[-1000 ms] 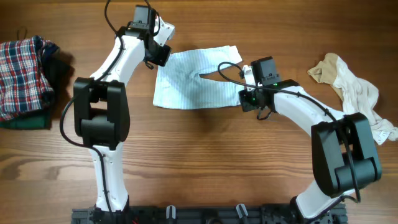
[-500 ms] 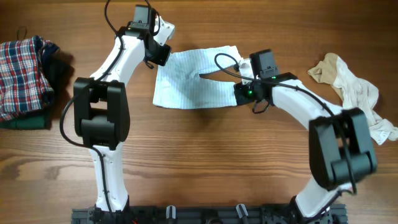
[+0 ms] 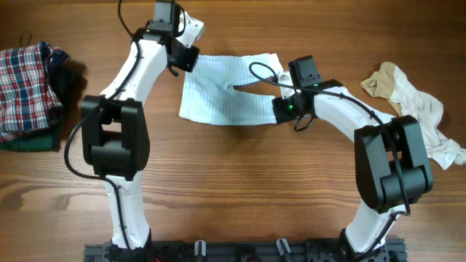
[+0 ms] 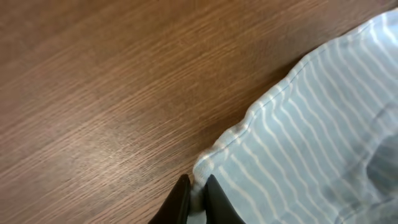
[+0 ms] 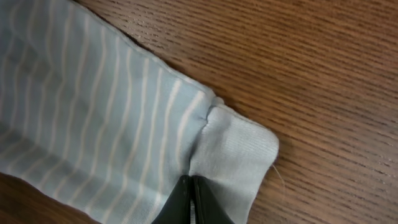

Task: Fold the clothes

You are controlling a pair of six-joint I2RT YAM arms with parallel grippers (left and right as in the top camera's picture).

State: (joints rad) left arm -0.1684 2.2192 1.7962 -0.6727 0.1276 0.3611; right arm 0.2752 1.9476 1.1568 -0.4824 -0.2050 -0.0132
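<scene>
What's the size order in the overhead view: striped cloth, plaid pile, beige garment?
1. striped cloth, spread flat, looks largest.
2. plaid pile, close behind; the left frame edge cuts it off, so its rank against the cloth is unsure.
3. beige garment, crumpled and narrow, smallest.

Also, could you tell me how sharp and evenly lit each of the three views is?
Overhead: even, soft light, sharp throughout, only faint shadows on the table. Left wrist: a pale sheen on the wood, the striped cloth crisp, the left gripper dark. Right wrist: the weave crisp, the right gripper a dark silhouette.
</scene>
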